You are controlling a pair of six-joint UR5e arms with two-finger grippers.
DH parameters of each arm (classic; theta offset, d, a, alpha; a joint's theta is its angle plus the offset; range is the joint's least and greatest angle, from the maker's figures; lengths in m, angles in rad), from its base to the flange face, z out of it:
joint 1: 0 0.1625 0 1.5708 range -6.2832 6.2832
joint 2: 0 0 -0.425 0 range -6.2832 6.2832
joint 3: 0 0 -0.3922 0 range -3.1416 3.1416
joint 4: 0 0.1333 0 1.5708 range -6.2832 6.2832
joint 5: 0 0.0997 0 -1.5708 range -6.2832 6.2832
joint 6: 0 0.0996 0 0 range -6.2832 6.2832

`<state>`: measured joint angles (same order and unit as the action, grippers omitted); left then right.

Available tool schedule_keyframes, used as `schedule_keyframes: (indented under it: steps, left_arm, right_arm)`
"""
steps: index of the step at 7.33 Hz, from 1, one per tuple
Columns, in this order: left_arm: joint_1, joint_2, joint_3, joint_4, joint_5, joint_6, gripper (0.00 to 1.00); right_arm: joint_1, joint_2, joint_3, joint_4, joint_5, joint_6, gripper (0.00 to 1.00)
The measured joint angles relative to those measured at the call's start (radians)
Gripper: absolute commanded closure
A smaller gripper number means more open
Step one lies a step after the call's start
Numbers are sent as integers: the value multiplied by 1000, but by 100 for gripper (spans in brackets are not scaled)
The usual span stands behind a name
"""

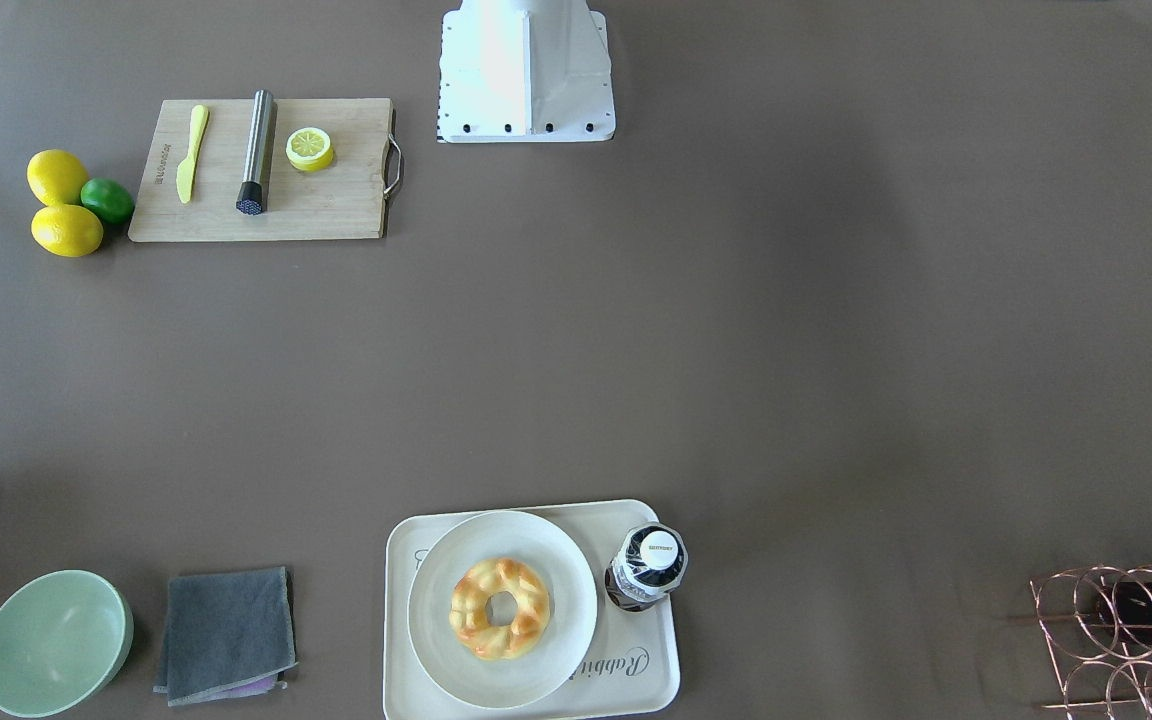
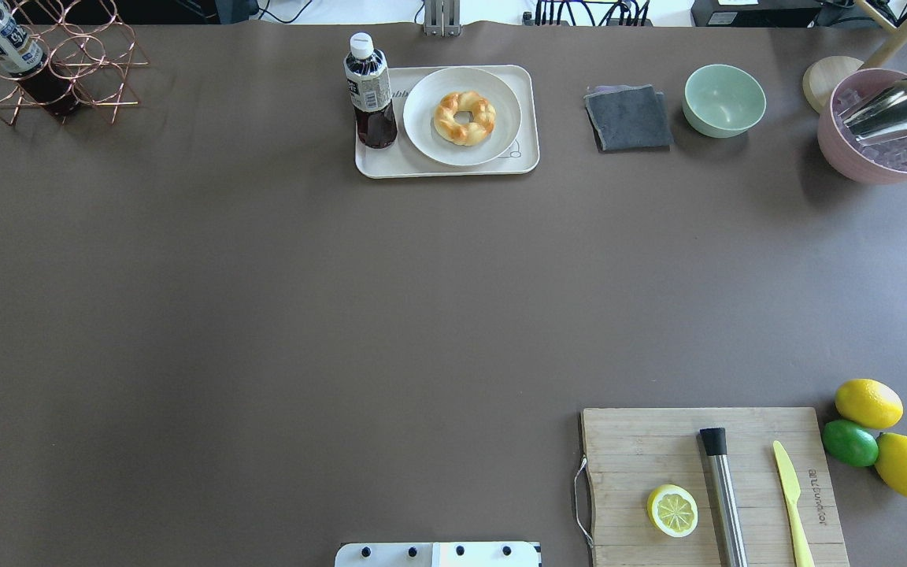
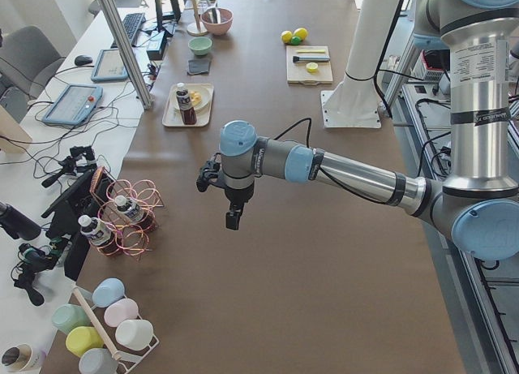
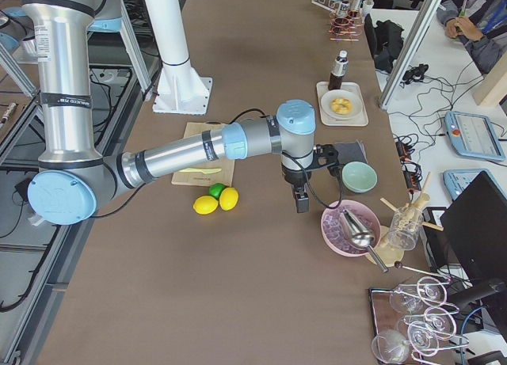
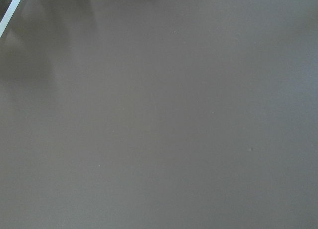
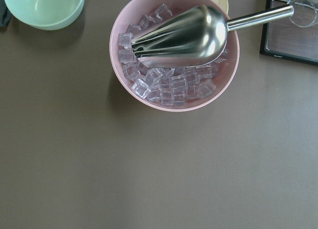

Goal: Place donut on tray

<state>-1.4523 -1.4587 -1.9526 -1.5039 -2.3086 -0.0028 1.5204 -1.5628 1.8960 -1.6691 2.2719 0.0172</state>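
Note:
The golden-brown braided donut (image 1: pixel 500 607) lies on a round pale plate (image 1: pixel 436 610). The plate stands on the cream tray (image 1: pixel 651 660) at the table's far edge. Donut (image 2: pixel 464 117) and tray (image 2: pixel 390 161) also show in the overhead view. My left gripper (image 3: pixel 233 218) hangs over bare table, far from the tray. My right gripper (image 4: pixel 301 200) hangs beside the pink ice bowl (image 4: pixel 348 230). Both grippers show only in the side views, and both are open. Neither wrist view shows fingers.
A dark drink bottle (image 2: pixel 368 90) stands on the tray's left end. A grey cloth (image 2: pixel 628 118) and a green bowl (image 2: pixel 724 100) lie to the tray's right. A cutting board (image 2: pixel 634 457) with a lemon half (image 2: pixel 672 510) is near the robot. A wire rack (image 2: pixel 68 71) stands far left.

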Motion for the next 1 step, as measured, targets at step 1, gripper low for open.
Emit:
schedule_keyframes:
  steps: [1]
  left_arm:
    - [0,2,0,-6,0,-2,2]
  right_arm:
    - [4,0,2,1,3,-1,0]
